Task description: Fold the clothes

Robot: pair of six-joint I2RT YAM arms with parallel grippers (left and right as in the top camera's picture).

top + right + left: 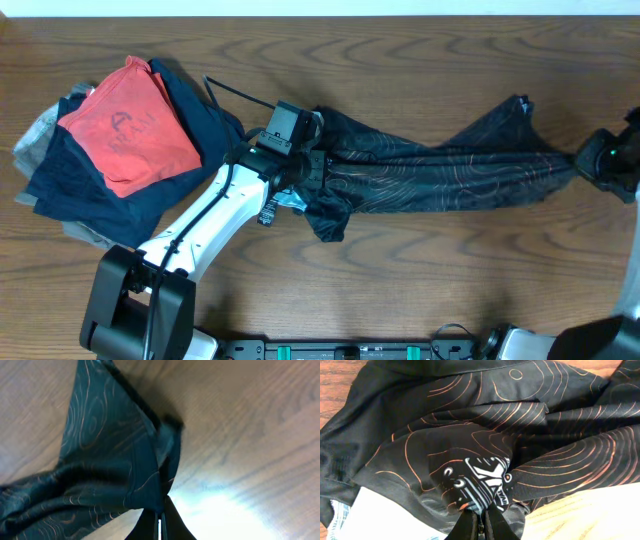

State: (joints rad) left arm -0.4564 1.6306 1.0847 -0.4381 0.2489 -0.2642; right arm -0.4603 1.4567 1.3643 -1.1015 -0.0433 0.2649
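The black jersey (440, 165) is stretched out across the wooden table (450, 280). Its left end is pinched by the left gripper (303, 168), its right end by the right gripper (588, 160). Left of the jersey, a red-orange shirt (130, 125) is piled on navy garments (65, 180).

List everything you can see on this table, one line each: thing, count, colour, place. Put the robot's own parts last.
jersey: one, black with fine orange and white contour lines, stretched across the table's middle
shirt: one, red-orange, on top of the left pile
navy garments: count unclear, dark blue, under the shirt
grey garment: one visible, pale grey, at the pile's left edge
table: one, brown wood
left tool: one, black, shut on the jersey's left end
right tool: one, black, shut on the jersey's right end
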